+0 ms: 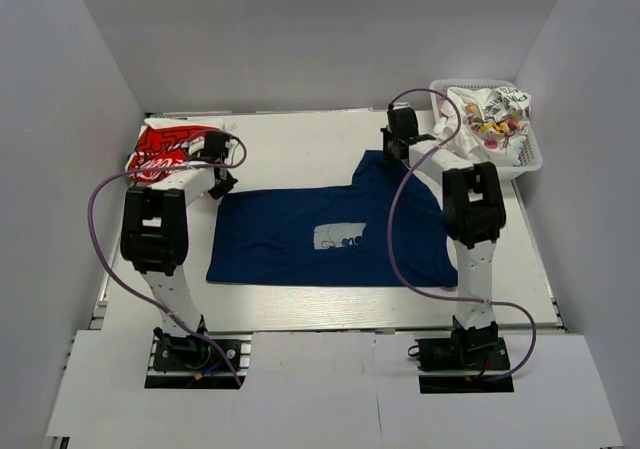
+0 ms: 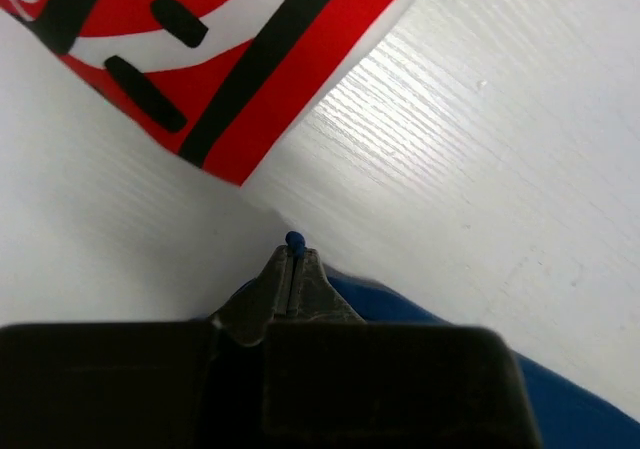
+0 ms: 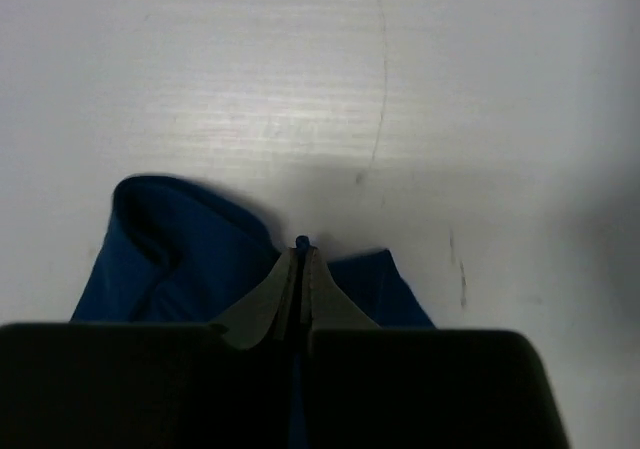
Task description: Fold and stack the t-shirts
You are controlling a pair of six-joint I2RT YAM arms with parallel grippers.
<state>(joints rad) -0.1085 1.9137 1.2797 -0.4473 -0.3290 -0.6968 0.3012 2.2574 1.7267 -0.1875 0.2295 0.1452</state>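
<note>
A navy blue t-shirt with a pale square print lies spread across the middle of the table. My left gripper is shut on its far left corner; a nub of navy cloth pokes out between the closed fingertips. My right gripper is shut on the shirt's far right edge, with navy cloth bunched to the left of the tips. A folded red-and-white lettered t-shirt lies at the far left, also in the left wrist view. White printed t-shirts sit crumpled in the basket.
A white plastic lattice basket stands at the far right corner of the table. White walls close in the table on the left, back and right. Purple cables loop from both arms over the table.
</note>
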